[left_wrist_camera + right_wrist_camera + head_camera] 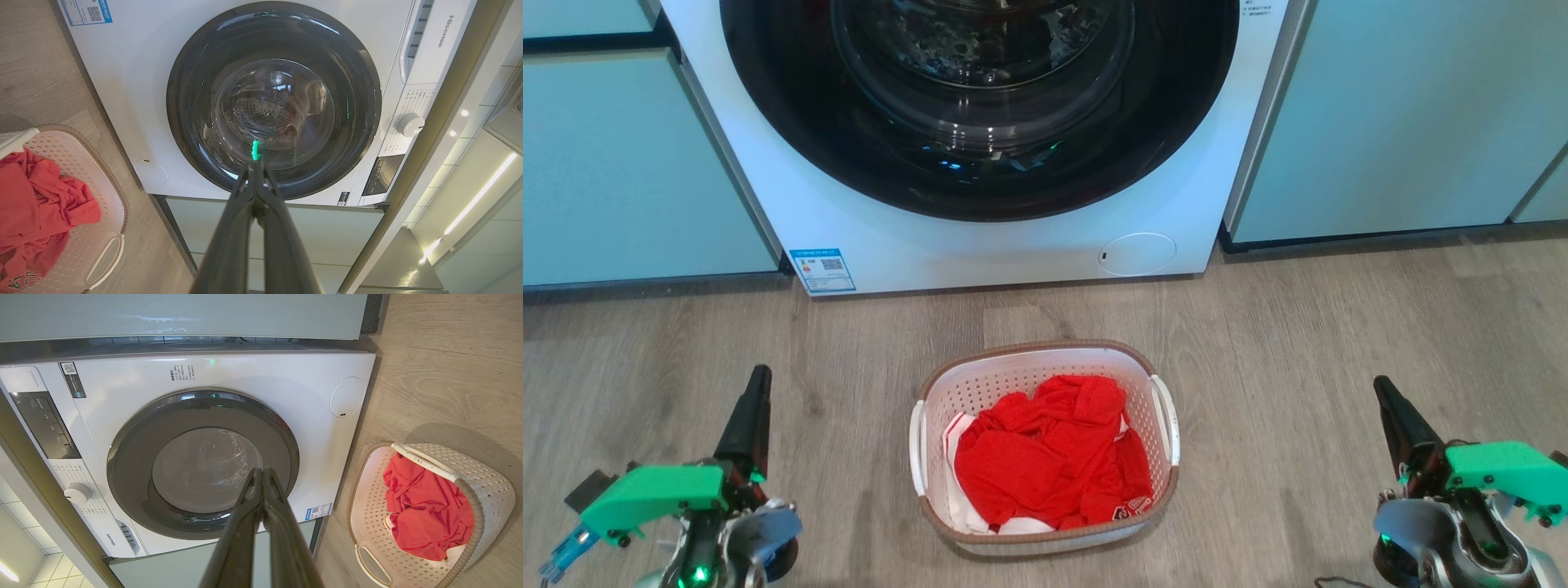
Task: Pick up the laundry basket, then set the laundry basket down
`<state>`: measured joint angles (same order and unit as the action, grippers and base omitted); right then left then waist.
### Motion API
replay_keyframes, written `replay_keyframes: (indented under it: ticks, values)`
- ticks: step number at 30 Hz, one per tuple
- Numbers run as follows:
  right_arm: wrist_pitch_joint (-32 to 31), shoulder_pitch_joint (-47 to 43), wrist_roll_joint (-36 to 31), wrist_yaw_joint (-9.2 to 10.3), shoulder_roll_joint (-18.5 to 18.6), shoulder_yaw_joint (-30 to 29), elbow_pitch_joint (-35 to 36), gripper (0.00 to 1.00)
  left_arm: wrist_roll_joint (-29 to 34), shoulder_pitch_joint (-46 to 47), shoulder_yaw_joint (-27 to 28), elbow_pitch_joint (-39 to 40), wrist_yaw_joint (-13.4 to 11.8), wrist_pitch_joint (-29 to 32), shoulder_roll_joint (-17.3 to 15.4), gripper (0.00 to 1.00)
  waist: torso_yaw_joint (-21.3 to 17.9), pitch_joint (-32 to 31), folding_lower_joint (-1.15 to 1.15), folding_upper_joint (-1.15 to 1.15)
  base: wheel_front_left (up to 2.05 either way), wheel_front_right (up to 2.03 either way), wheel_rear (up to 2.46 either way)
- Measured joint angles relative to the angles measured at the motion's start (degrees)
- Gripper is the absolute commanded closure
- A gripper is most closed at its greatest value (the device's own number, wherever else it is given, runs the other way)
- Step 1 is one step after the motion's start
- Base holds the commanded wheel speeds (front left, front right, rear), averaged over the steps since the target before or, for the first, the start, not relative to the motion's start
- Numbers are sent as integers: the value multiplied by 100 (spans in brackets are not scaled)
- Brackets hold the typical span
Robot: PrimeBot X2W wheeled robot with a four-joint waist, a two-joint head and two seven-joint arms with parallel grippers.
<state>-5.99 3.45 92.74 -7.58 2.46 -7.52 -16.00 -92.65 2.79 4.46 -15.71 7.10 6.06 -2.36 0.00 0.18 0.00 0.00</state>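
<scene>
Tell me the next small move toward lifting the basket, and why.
Probably open both grippers while easing them inward: the laundry basket sits on the floor between them, and the left gripper and right gripper are shut and well apart from its side handles, so nothing is grasped yet.

White washing machine (980,253), pale green cabinets (1405,122), wood floor (1339,343), red garment (1045,457), possibly a jersey

- The head view looks forward and down at the floor (1339,327), with the laundry basket (1029,346) close below and the washing machine (980,245) beyond.
- The left wrist view looks along the left gripper (255,163) at the washing machine, turned sideways, with the floor at its left.
- The right wrist view looks along the right gripper (261,473), with the floor at its right.
- All three views share the washing machine and the laundry basket.
</scene>
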Motion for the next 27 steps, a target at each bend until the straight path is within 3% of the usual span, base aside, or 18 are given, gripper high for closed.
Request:
replay_keyframes:
  ticks: [25,26,27]
  values:
    - [0,0,0,0,0,0,0,100,0,0,0,0,0,0,0,100,0,0,0,0,0,0,0]
    - [0,0,0,0,0,0,0,0,0,0,0,0,0,0,0,0,0,0,0,0,0,0,0]
    - [3,-11,2,0,-3,8,-51,100,-2,-15,-8,-51,-5,-1,3,100,0,0,0,0,0,0,0]
